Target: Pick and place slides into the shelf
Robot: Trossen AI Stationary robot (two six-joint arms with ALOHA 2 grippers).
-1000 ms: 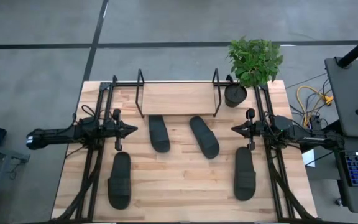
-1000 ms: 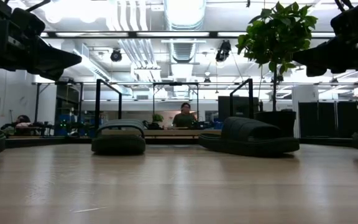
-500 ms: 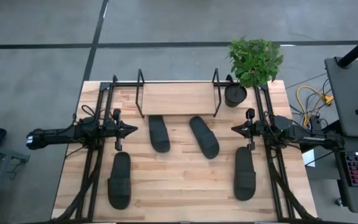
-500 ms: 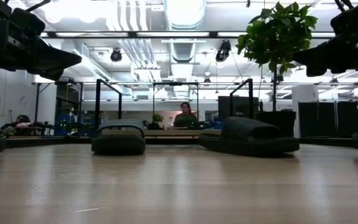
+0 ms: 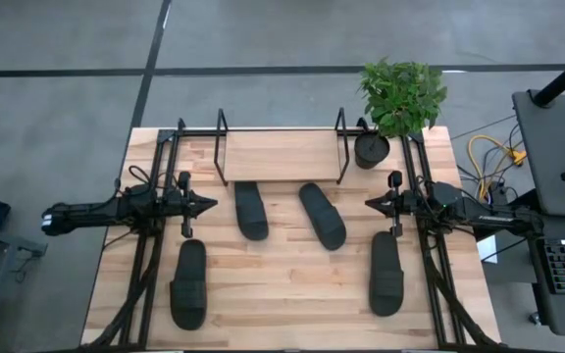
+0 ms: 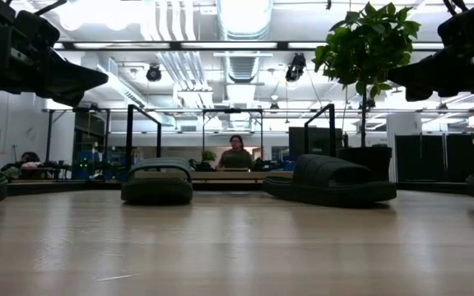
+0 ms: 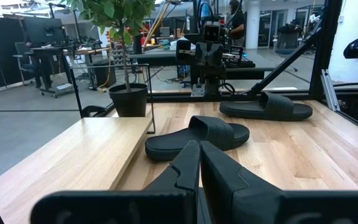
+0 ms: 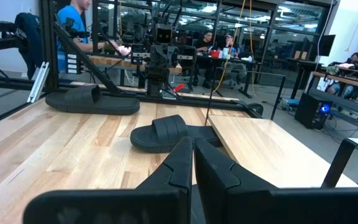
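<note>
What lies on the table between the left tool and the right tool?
In the high view, two slides lie between the left tool and the right tool: one slide nearer the left, the other slide nearer the right.

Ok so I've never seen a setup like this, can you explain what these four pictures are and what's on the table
It is a robot with two dark arms working at a wooden table. One picture looks straight down from above, one looks level across the tabletop, and two come from cameras on the arms' wrists.

From above, the left gripper and right gripper wait at the table's sides, each with its fingers shut and holding nothing.

On the table lie four black slides: two in the middle and two nearer the front. At the back stands the shelf, a light board between wire uprights, with nothing on it. Beside it is a potted plant.
</note>
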